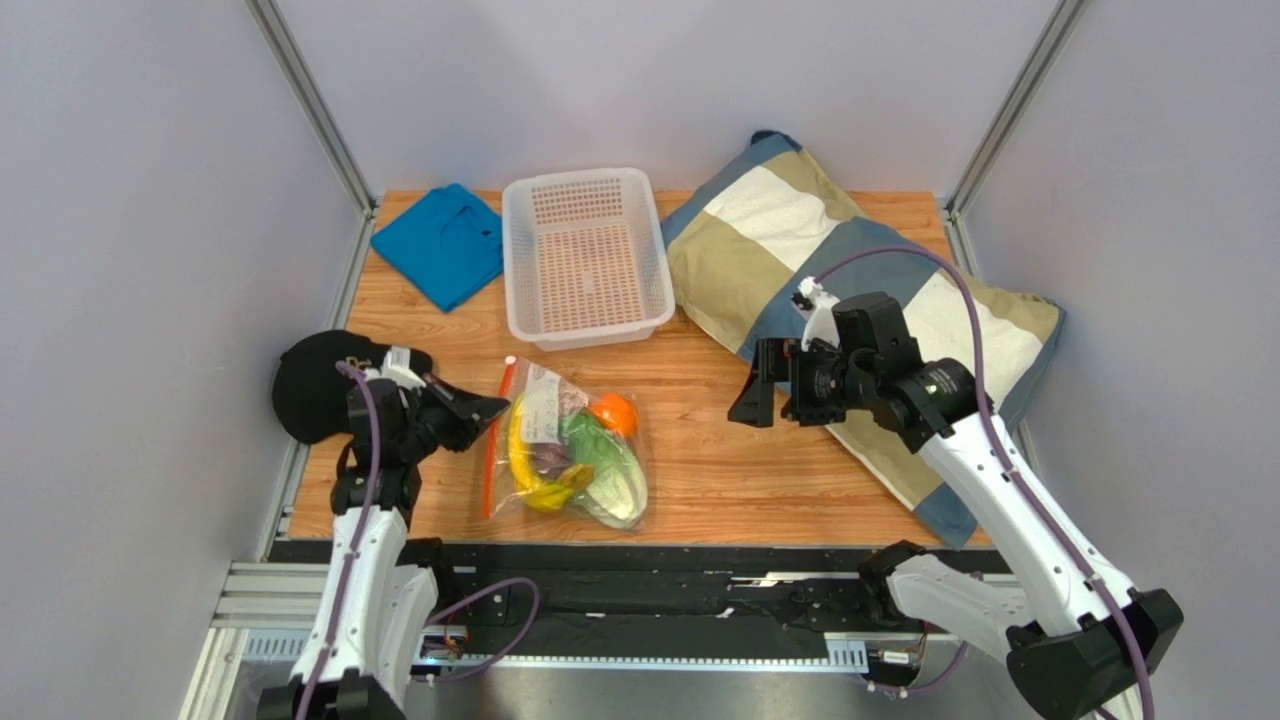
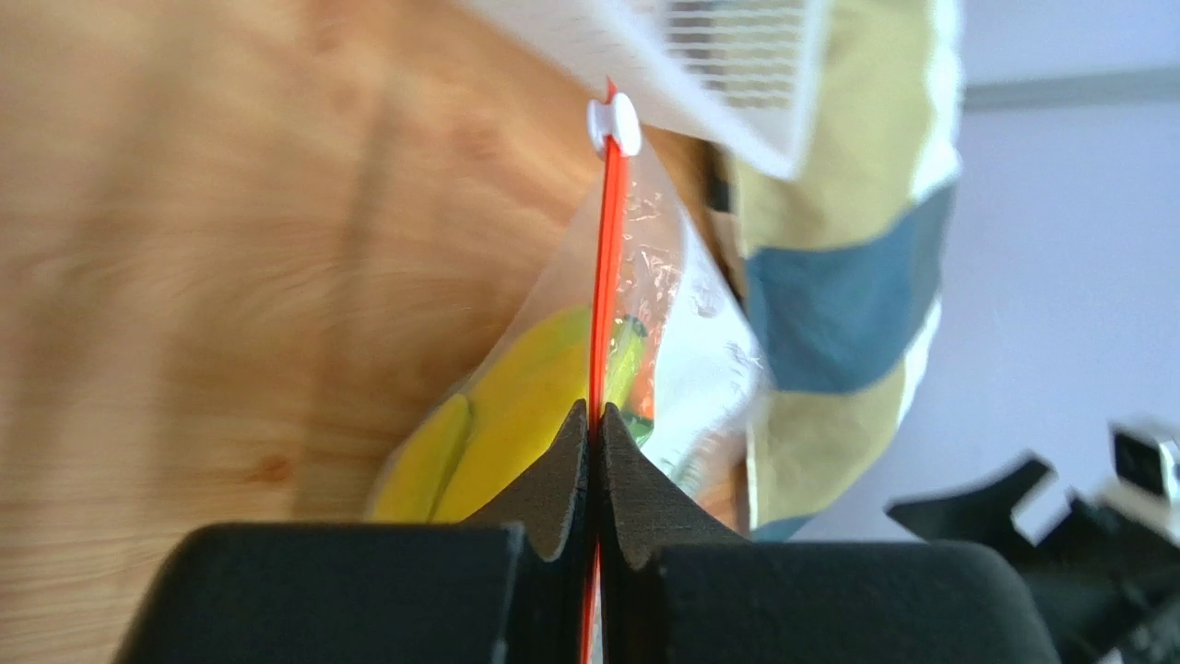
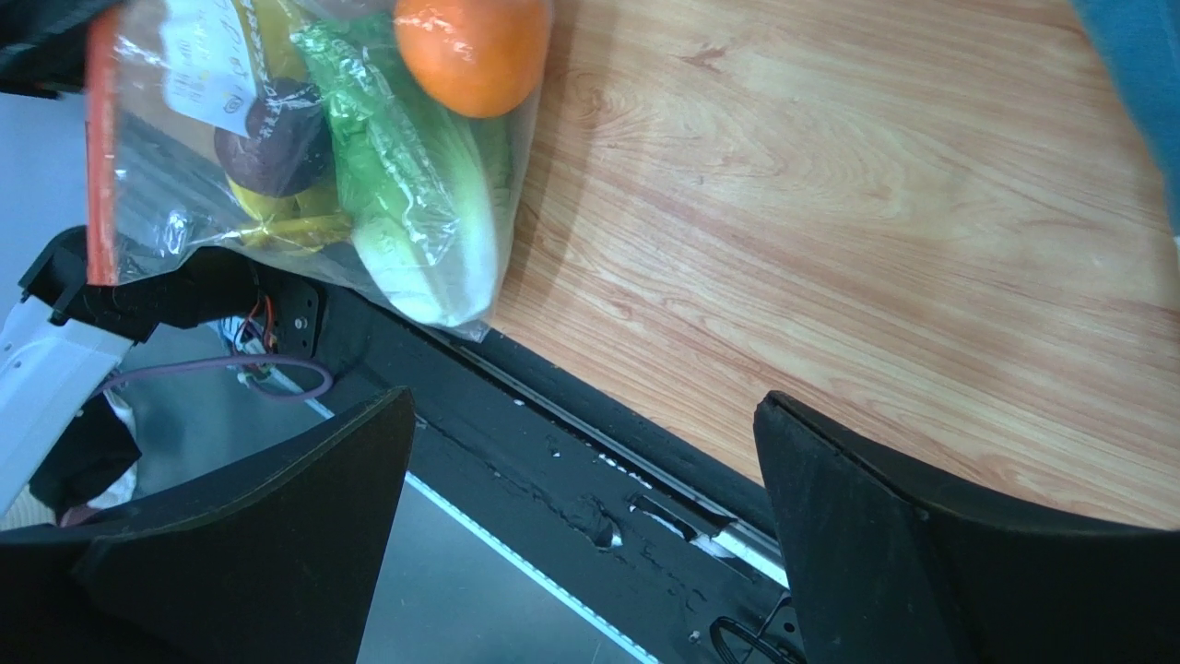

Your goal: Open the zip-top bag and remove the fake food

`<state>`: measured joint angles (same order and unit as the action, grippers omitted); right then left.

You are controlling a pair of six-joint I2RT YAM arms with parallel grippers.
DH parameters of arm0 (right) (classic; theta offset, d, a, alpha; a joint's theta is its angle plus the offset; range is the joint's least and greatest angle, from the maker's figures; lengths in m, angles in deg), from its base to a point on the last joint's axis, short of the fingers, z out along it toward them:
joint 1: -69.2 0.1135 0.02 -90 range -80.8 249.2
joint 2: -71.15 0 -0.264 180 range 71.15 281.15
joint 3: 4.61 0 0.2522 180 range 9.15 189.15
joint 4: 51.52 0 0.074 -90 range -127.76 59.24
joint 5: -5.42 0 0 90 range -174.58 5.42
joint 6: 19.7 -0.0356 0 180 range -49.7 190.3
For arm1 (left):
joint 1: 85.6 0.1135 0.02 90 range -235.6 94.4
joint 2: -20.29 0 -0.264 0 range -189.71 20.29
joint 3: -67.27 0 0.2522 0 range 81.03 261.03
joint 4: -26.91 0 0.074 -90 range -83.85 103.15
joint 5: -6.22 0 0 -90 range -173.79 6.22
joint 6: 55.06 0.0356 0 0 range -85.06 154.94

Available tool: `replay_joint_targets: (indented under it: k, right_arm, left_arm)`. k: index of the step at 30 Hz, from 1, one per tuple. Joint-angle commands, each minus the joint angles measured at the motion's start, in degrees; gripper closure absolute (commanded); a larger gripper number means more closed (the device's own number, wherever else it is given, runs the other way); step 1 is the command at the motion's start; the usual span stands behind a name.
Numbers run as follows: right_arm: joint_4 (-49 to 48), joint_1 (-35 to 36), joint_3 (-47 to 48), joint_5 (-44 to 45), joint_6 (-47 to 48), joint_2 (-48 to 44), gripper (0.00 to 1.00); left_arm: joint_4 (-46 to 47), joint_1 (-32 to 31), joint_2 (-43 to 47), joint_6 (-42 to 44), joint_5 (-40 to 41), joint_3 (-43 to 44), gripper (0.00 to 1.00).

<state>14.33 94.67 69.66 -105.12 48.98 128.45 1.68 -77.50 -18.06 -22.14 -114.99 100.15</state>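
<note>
The clear zip-top bag [image 1: 576,447] lies on the wooden table near the front. It holds a yellow banana bunch [image 1: 526,462], a green-white lettuce head [image 1: 609,468], an orange [image 1: 613,413] and a dark purple fruit [image 3: 273,139]. Its orange-red zip strip [image 1: 498,435] runs along the left side. The white slider [image 2: 614,123] sits at the strip's far end. My left gripper [image 2: 596,422] is shut on the zip strip [image 2: 604,277]. My right gripper [image 1: 762,389] is open and empty, hanging above the table to the right of the bag [image 3: 319,152].
A white perforated basket [image 1: 586,258] stands behind the bag. A blue cloth [image 1: 440,240] lies at the back left. A patchwork pillow [image 1: 781,225] fills the right side. A black object [image 1: 311,383] sits at the left edge.
</note>
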Motion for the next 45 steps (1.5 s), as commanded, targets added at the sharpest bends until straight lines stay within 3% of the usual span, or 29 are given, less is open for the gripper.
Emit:
replay_joint_targets:
  k: [1, 6, 8, 10, 14, 21, 36, 40, 41, 43, 45]
  right_arm:
    - [-3.8, 4.5, 5.1, 2.0, -2.2, 4.1, 0.03]
    - [-8.0, 9.0, 13.6, 3.4, -5.7, 12.2, 0.02]
    - [-11.4, 9.0, 16.8, -2.9, -3.2, 16.7, 0.0]
    - [-19.0, 9.0, 17.4, -8.4, 1.7, 18.8, 0.0]
    - [-30.7, 8.9, 14.3, -13.3, 11.7, 25.6, 0.0]
    - [-56.7, 7.2, 3.2, -27.6, 20.4, 32.4, 0.06]
    - [-61.8, 6.3, 10.7, -40.1, 22.3, 43.3, 0.16]
    - [-60.9, 6.9, 14.5, -43.2, 21.7, 46.6, 0.34]
    - [-61.1, 7.2, 15.1, -43.6, 21.7, 47.2, 0.5]
    - [-61.1, 7.5, 14.9, -43.9, 19.7, 47.1, 0.6]
    - [-61.5, 7.7, 13.7, -43.4, 19.7, 45.9, 0.81]
  left_arm:
    - [-6.0, -5.7, 6.5, 9.0, -0.8, 11.5, 1.0]
    - [2.0, -14.1, 2.2, 8.8, -3.8, 13.6, 1.0]
    - [10.9, -14.8, -2.9, 7.4, -6.8, 11.7, 1.0]
    - [12.4, -15.0, -8.9, 8.5, -9.4, 12.8, 1.0]
    - [7.6, -15.6, -15.6, 13.9, -13.7, 18.1, 1.0]
    - [0.9, -17.1, -14.8, 17.6, -15.1, 22.2, 1.0]
    - [-0.7, -20.1, -15.9, 18.1, -17.0, 22.5, 1.0]
    - [-2.6, -20.1, -16.1, 19.1, -17.0, 23.5, 1.0]
    - [-2.5, -20.2, -16.2, 19.0, -17.1, 23.6, 1.0]
    - [-3.3, -20.2, -16.6, 19.0, -16.7, 24.6, 1.0]
    - [-4.3, -20.2, -16.8, 20.1, -16.0, 26.0, 1.0]
